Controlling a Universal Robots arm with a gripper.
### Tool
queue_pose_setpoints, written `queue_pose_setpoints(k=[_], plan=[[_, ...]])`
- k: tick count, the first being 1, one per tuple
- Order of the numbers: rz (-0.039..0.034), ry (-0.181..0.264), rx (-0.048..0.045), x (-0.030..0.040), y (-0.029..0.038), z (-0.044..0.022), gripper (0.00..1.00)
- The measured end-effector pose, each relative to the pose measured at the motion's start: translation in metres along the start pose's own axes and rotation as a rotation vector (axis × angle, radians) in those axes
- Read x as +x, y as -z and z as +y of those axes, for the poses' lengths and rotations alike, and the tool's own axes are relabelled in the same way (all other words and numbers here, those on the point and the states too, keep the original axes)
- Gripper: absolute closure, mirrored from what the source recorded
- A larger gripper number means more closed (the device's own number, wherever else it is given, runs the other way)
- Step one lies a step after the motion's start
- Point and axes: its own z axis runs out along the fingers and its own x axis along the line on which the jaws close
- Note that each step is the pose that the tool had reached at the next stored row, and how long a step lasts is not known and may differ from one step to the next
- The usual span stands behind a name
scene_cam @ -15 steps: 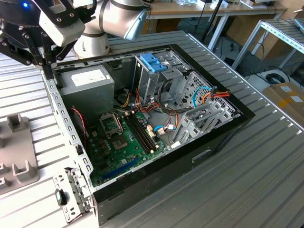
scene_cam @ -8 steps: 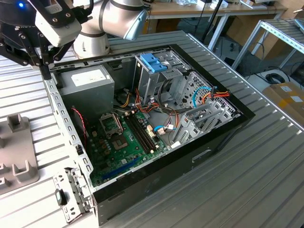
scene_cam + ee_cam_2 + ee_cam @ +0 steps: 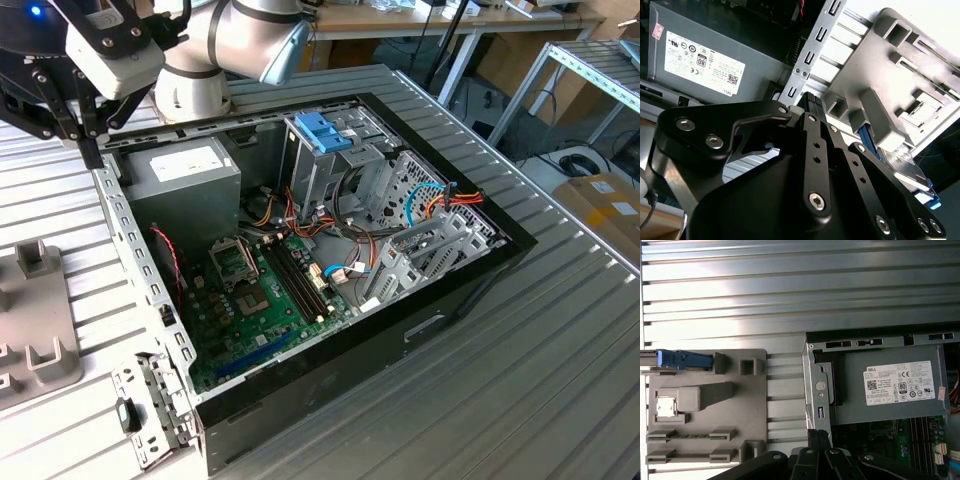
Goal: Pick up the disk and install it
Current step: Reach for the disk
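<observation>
Ribbed metal bench (image 3: pixel 790 290) open beyond grey plastic holder (image 3: pixel 705 405); blue-framed silver disk (image 3: pixel 682 359) at holder's edge; black gripper (image 3: pixel 818 434) nearby, jaws together.

The gripper (image 3: pixel 818 435) is placed at the side rail (image 3: pixel 815 385) of the computer case (image 3: pixel 450 300), with the fingers (image 3: pixel 813 441) just beside that rail. To one side of the fingers, inside the case, the power supply (image 3: pixel 890 390) is seated in the nearest corner, and the motherboard (image 3: pixel 250 300) is laid beyond it. To the other side, outside the case, the holder (image 3: pixel 705 405) is set on the table (image 3: pixel 790 290). The disk (image 3: pixel 682 359) is stood on edge at the holder's corner farthest from the fingers.
</observation>
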Motion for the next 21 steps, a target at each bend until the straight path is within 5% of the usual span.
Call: queue_pose_setpoints(k=[21], plan=[[0.0,0.0,0.0001,0.0155,0.0005,-0.0012,0.9]])
